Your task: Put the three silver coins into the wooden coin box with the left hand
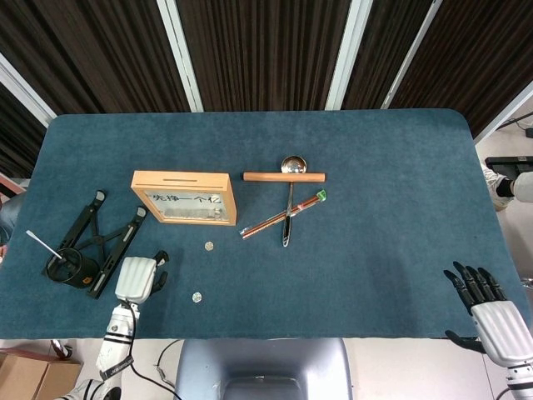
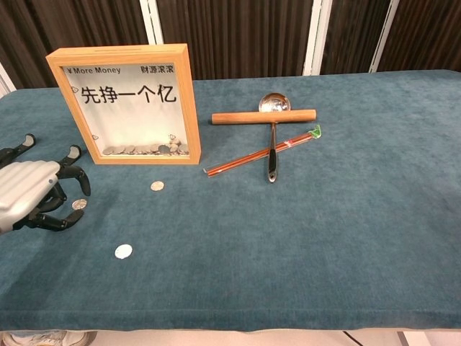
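Silver round coins (image 2: 123, 251) lie lower left on open blue cloth below the wooden framed coin box (image 2: 127, 103); left hand (image 2: 32, 192) hovers, fingers curled apart, over one coin (image 2: 79, 205).

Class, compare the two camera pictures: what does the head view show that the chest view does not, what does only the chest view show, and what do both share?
Only the head view shows the right hand, fingers apart at the table's near right corner, and the black cup with a white stick in it.

Only the chest view shows the coin under the left hand's fingers and the coins already heaped inside the wooden coin box.

Both show the left hand, the box, two loose coins, the spoon, the wooden stick and the chopsticks.
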`<action>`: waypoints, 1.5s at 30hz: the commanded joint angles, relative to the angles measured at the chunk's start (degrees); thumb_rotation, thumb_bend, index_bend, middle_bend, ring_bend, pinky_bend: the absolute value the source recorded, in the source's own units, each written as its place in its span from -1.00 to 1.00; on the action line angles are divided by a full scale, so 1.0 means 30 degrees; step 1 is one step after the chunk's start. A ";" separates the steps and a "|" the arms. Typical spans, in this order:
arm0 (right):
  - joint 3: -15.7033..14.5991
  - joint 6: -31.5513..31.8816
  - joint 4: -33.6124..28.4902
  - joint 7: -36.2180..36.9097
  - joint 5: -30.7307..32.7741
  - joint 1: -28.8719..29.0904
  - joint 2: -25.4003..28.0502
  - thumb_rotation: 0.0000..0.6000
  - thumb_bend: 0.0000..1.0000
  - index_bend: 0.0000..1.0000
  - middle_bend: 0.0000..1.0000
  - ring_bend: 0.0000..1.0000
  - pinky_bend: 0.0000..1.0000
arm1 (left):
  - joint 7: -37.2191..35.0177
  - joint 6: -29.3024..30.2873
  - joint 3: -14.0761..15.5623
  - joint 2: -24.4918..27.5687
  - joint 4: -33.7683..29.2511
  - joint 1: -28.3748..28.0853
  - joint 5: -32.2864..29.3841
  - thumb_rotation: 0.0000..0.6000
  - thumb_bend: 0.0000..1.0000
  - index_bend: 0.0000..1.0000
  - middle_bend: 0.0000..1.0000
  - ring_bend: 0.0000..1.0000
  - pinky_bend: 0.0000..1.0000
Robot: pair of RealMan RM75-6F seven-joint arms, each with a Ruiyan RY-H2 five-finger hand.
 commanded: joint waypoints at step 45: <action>-0.0019 0.0231 0.0074 0.0182 -0.0073 -0.0108 0.0086 1.00 -0.70 -1.00 -1.00 -1.00 -1.00 | 0.1933 -0.0891 0.0020 -0.0750 0.1609 -0.0697 -0.2087 1.00 -0.32 -0.10 1.00 1.00 1.00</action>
